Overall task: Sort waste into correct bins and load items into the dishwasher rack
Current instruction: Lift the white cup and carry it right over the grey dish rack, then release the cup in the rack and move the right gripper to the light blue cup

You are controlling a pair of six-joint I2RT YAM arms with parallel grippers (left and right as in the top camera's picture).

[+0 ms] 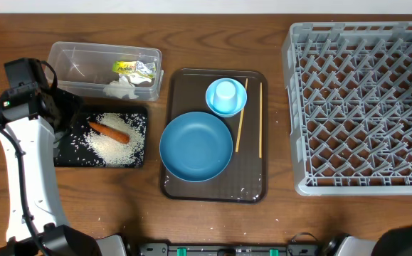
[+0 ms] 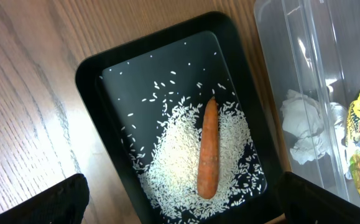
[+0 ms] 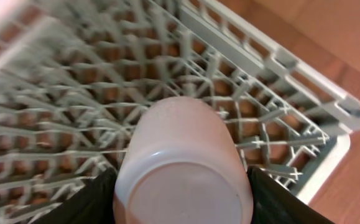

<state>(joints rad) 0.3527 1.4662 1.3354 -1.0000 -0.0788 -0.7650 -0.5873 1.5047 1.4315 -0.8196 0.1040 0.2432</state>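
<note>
1. Right end effector [image 3: 183, 199] is clamped on the white cup [image 3: 180, 155], one dark finger on each flank. The cup hangs over the dishwasher rack [image 1: 292, 121], above the pegs near one outer corner.
2. Why there? My read: it is lined up for a drop between the pegs, and side pressure keeps the round wall from slipping.
3. The cup itself is pale, faintly pinkish in this light, smooth and rounded. A flat, closed, ringed end faces the wrist camera, so the mouth probably points down at the lattice. I cannot tell whether it touches a peg.
4. Left end effector [image 2: 183, 208] is spread wide with nothing in it, above the black tray [image 2: 186, 56].
5. The tray holds a heap of rice [image 2: 173, 155] with the carrot [image 2: 208, 149] lying across it, so food scraps look grouped here.
6. The clear tub [image 1: 74, 64] sits just beside it holding paper wads [image 2: 307, 127] and the wrapper [image 1: 133, 68], the dry rubbish.
7. Waiting on the brown serving tray [image 1: 252, 156]: the dark-blue bowl [image 1: 196, 146], the saucer [image 1: 238, 108] with the light-blue cup [image 1: 225, 91] upended on it, and the chopsticks [image 1: 260, 117] alongside.
8. The rack looks bare in the overhead view. A few stray grains dot the black tray near the left arm.
</note>
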